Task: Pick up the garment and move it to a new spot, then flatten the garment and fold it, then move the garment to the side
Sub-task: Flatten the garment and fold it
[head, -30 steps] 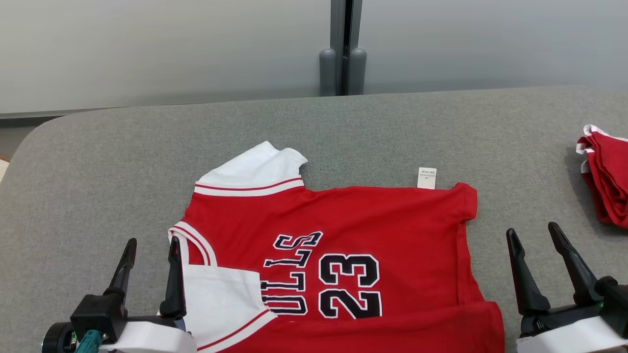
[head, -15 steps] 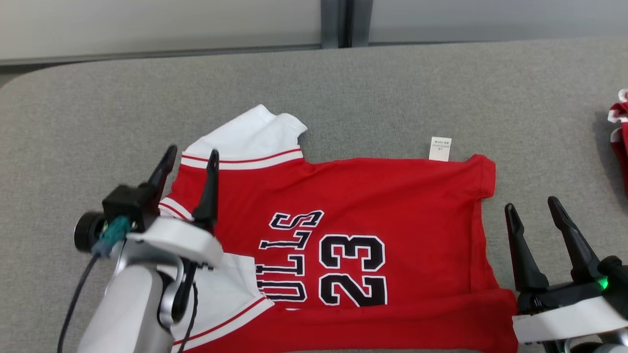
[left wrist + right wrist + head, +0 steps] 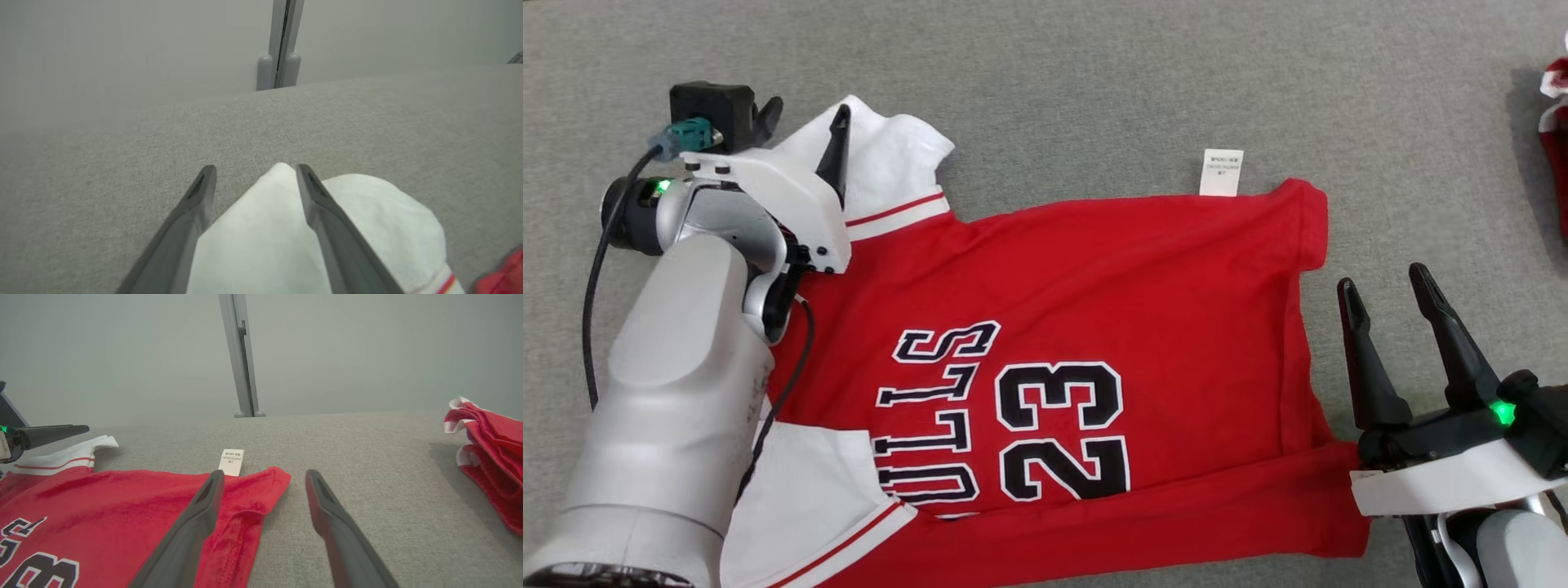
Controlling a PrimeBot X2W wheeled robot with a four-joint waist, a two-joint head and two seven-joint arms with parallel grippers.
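Note:
The red jersey (image 3: 1094,269) with white sleeves and "23" lies spread on the grey padded surface (image 3: 1094,73). My left gripper (image 3: 802,122) is open over the far white sleeve (image 3: 894,159). In the left wrist view the sleeve's corner (image 3: 261,228) lies between the two fingers of my left gripper (image 3: 254,169), which stands open. My right gripper (image 3: 1380,279) stands open just right of the jersey's hem, holding nothing. From the right wrist, my right gripper (image 3: 264,474) points past the hem corner (image 3: 261,490) and a white care label (image 3: 231,461).
A pile of folded red garments (image 3: 490,445) lies at the right, partly seen at the head view's right edge (image 3: 1556,122). Behind the surface stands a grey wall with a vertical post (image 3: 241,363). My pale left forearm (image 3: 670,392) covers the jersey's near left part.
The head camera has tilted down. My left arm has reached forward from the near left to the far white sleeve. The right gripper has moved lower and a little sideways, still open.

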